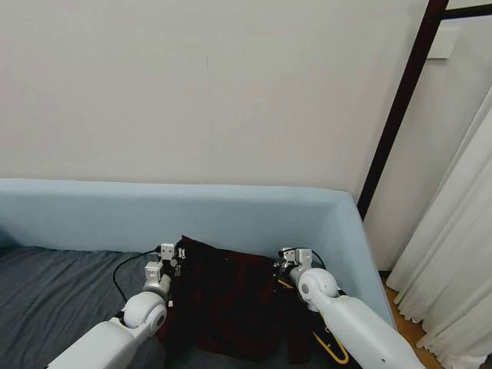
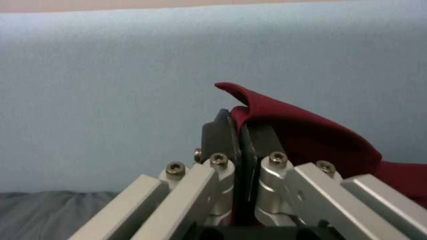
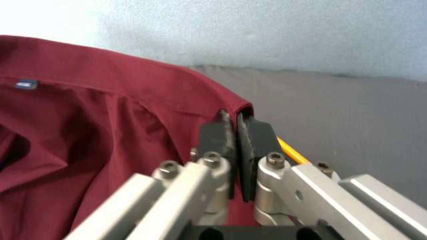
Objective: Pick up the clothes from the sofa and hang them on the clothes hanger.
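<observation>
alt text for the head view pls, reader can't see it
On a sofa, the robot's left end effector and right end effector each grip an upper corner of a dark red shirt. The sofa has a grey seat and a pale blue backrest, and a yellow hanger lies beside the shirt.

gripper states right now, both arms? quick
left gripper: closed, pinching an edge of the dark red shirt.
right gripper: closed, pinching the same shirt at a seamed edge.
</observation>
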